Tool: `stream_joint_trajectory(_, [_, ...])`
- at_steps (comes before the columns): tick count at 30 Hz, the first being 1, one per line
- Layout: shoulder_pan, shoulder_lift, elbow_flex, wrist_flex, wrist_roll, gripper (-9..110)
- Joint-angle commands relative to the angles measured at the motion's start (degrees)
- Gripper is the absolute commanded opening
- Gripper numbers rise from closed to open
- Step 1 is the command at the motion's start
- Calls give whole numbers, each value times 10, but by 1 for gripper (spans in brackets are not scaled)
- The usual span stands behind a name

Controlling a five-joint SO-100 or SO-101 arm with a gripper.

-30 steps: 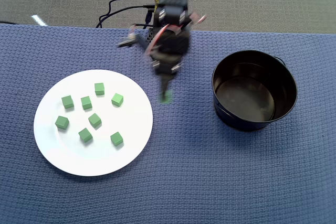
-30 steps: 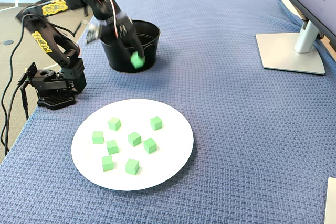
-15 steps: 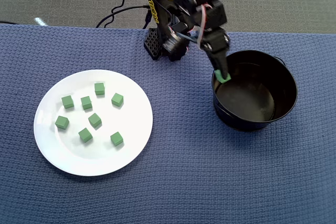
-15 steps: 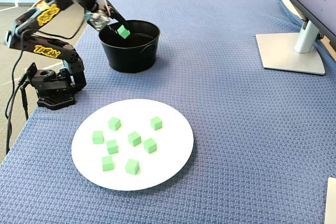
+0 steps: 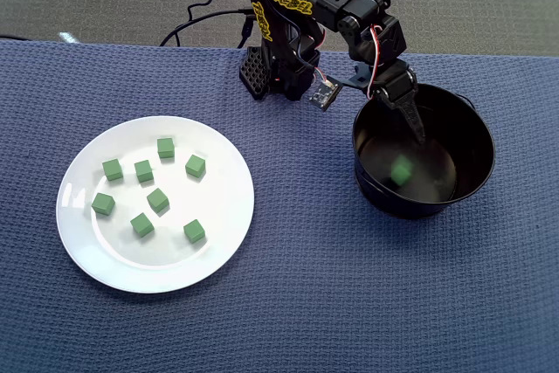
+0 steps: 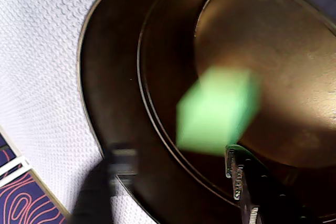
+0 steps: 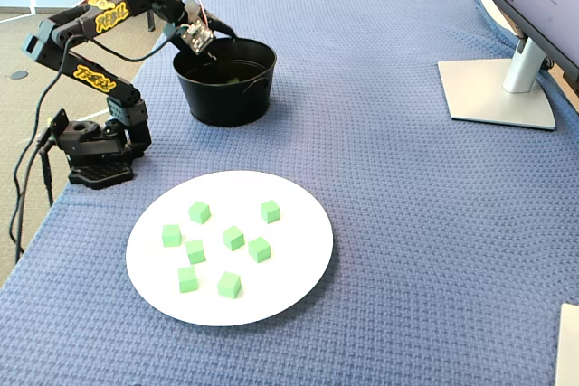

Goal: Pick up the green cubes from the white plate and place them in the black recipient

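Cubes: eight green cubes (image 5: 157, 199) lie scattered and apart from one another on the white plate (image 5: 223, 242), most in its upper and left part in the overhead view, and the fixed view shows the same eight (image 7: 233, 238) on the plate (image 7: 298, 268). A ninth cube (image 5: 401, 171) shows as a blurred green patch inside the black recipient (image 5: 476, 124), over its shiny floor and clear of the end effector (image 5: 417, 125); in the wrist view this cube (image 6: 218, 109) is a soft-edged green block between the two fingers, touching neither as far as the blur allows. The end effector stands spread and grips nothing: the wrist view shows one finger (image 6: 247, 187) at the lower right and the other, very blurred, at the lower left, with the recipient's dark wall (image 6: 121, 66) and floor between them. In the overhead view the arm (image 5: 301, 6) reaches from its base at the top of the blue woven cloth (image 5: 306, 303) to the right, with the end effector hanging over the opening of the recipient. The plate sits on the left of the cloth-covered surface and the recipient on the right, well apart. In the fixed view the recipient (image 7: 226, 101) stands beyond the plate, beside the arm's base (image 7: 95, 155), and a monitor stand (image 7: 498, 88) rests on the cloth at the far right.
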Motion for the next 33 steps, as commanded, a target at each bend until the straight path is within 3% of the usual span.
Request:
stream_joint_trajectory(1, [-1, 26, -43, 21, -17, 39])
stream_joint_trajectory(5, [79, 34, -114, 61, -27, 31])
stream_joint_trajectory(13, [399, -150, -395, 198, -47, 24])
stream_joint_trajectory(20, [558, -306, -371, 182, -280, 15])
stream_joint_trajectory(23, [604, -356, -320, 136, -312, 16])
stream_joint_trajectory(27, [671, -391, -294, 78, -302, 17])
stream_joint_trajectory(33, [757, -441, -339, 76, -152, 18])
